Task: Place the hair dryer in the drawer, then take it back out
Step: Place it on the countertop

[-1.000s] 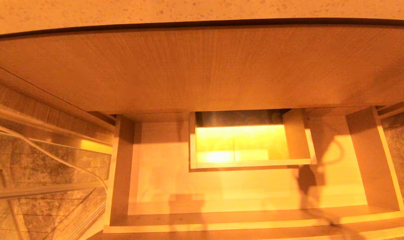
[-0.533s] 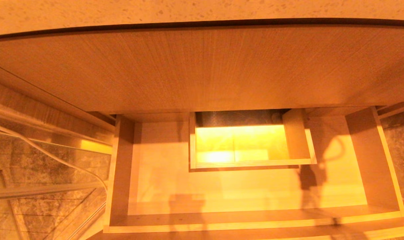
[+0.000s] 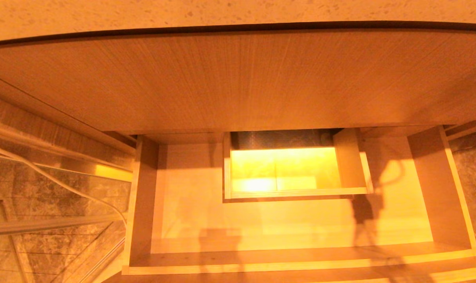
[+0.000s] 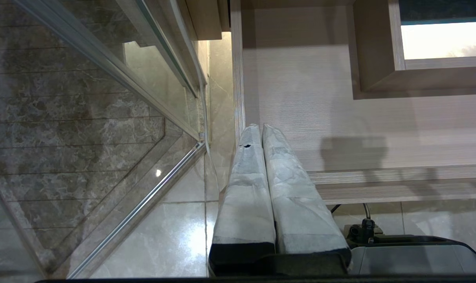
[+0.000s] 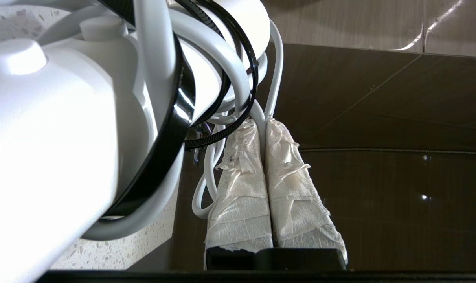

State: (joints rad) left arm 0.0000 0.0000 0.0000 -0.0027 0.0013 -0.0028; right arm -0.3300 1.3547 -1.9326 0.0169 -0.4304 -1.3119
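The right gripper (image 5: 264, 122) has its paper-wrapped jaws clenched tight, with a strand of the white cord (image 5: 275, 78) pinched at the tips. From that cord, bundled with black cable ties (image 5: 253, 59), the hair dryer (image 5: 45, 137) hangs close beside the wrist. It is next to the speckled bench (image 5: 116, 251), out of the head view and not in the drawer (image 3: 143, 204). The dryer looks like a light, stiff shell of smooth plastic, likely slippery to the pads. Held by its limp cord, it will probably swing and turn on the way down. A hold across the barrel or handle would steer it better, and the mesh end is best kept off hard edges. The drawer stands pulled open with nothing lying on its floor around the boxed cut-out (image 3: 355, 165). The left gripper (image 4: 260, 127) is parked with its jaws pressed together, above the drawer's left front corner. Against the earlier head pictures, only the arm-and-cord shadow (image 3: 363, 212) on the drawer floor has crept slightly. The drawer itself has not moved.
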